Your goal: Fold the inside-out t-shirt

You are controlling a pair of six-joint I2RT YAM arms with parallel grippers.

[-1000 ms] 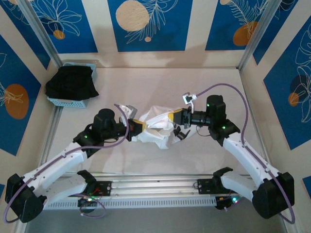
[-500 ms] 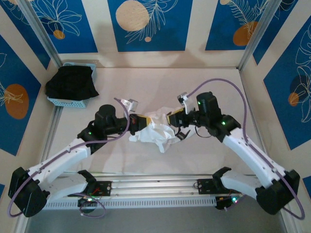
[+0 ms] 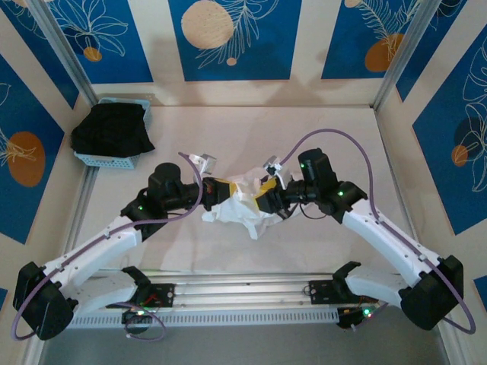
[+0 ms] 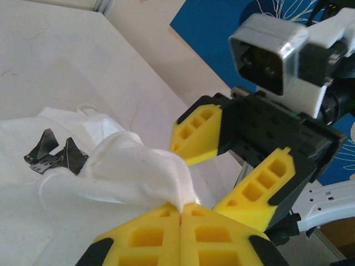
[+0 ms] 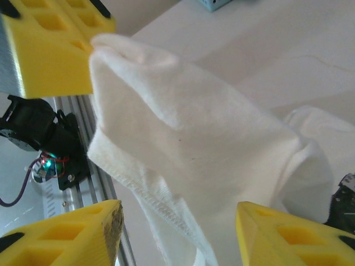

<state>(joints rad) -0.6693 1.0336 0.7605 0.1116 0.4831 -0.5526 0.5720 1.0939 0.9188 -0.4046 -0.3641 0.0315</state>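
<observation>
The white t-shirt (image 3: 237,204) lies bunched in the middle of the table, small black marks (image 4: 52,155) showing on its cloth. My left gripper (image 4: 186,209) is shut on a pinched peak of the t-shirt (image 4: 138,172) and holds it up off the heap. In the top view the left gripper (image 3: 221,194) meets the shirt from the left. My right gripper (image 5: 177,233) is open, its yellow fingers (image 5: 61,235) on either side of the raised fold and its stitched hem (image 5: 166,166). From above, the right gripper (image 3: 265,199) sits at the shirt's right edge, facing the left one.
A light blue basket (image 3: 106,158) holding a black garment (image 3: 112,129) stands at the back left. Aluminium rails (image 3: 243,293) run along the near edge between the arm bases. Bare tabletop (image 3: 251,133) stretches behind the shirt.
My right gripper has moved left and opened, now straddling the raised fold. The left gripper shifted slightly toward the back and still holds the cloth, which has bunched tighter.
</observation>
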